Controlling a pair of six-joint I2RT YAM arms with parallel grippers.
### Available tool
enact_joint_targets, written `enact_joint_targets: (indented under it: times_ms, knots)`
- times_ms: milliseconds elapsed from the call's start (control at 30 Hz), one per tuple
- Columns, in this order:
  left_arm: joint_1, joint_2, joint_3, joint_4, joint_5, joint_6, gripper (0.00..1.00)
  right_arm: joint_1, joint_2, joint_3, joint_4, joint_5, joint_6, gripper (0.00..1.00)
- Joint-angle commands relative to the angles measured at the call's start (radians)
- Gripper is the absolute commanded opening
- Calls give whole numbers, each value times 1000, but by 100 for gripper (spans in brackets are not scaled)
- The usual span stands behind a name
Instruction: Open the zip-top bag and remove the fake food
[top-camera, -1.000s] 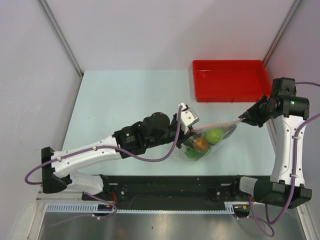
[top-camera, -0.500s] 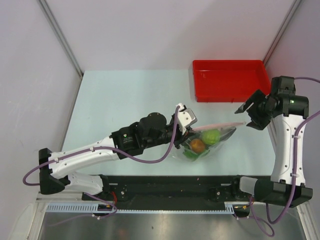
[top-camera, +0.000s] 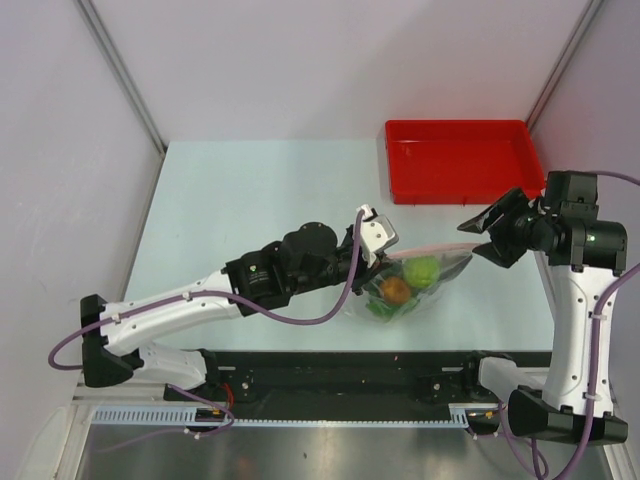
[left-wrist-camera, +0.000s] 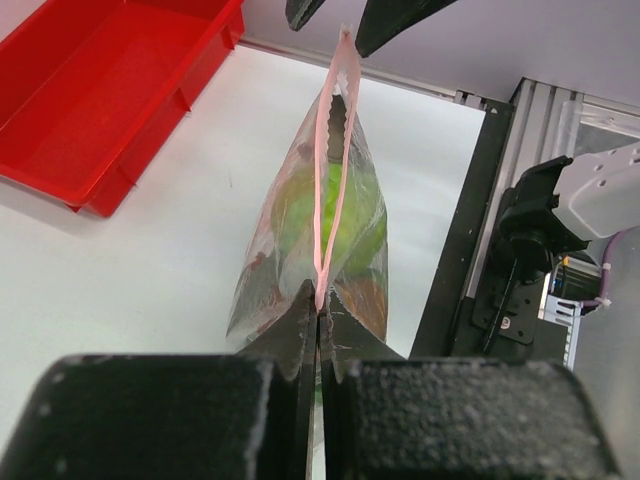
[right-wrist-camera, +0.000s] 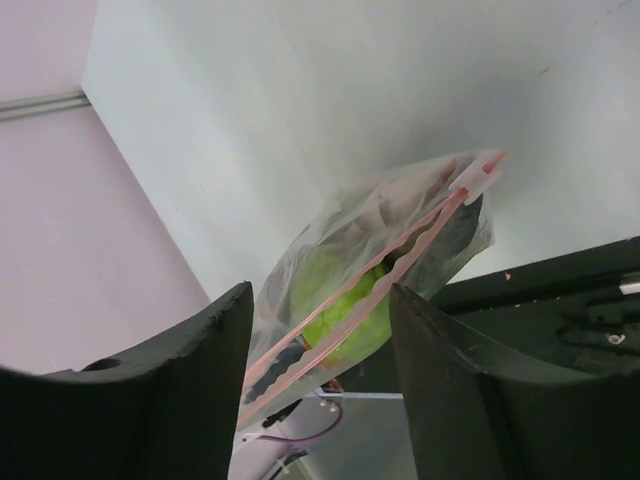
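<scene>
The clear zip-top bag hangs over the table's near right part, its pinkish zip strip stretched level. Inside show a light green fruit, an orange-brown fruit and a leafy green piece; a dark grey piece near the strip is likely the grey fish. My left gripper is shut on the strip's left end, pinched between its jaws in the left wrist view. My right gripper is open just off the strip's right end, holding nothing. In the right wrist view the bag lies beyond the spread fingers.
A red rectangular tray stands at the far right of the table, behind the right gripper; it shows in the left wrist view too. The black rail with the arm bases runs along the near edge.
My right gripper, shut on the strip's right end a second ago, has opened and let go, then swung up closer to the bag's end. The left gripper keeps its hold.
</scene>
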Motion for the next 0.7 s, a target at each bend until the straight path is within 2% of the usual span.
enact_joint_targets:
  times_ms: [0, 33, 300, 500, 667]
  knots:
    - [4, 3, 50, 10, 1, 15, 0, 6, -29, -15, -157, -35, 63, 59]
    - [4, 6, 50, 5, 1, 17, 0, 6, -29, -23, -157, -37, 65, 55]
    - [6, 15, 67, -11, 4, 23, 0, 20, -70, -67, -157, -43, 82, 43]
    - [4, 29, 78, -21, -2, 21, 0, 26, -90, -78, -157, -53, 74, 41]
    - [4, 32, 84, -30, -5, 23, 0, 35, -98, -91, -157, -55, 79, 34]
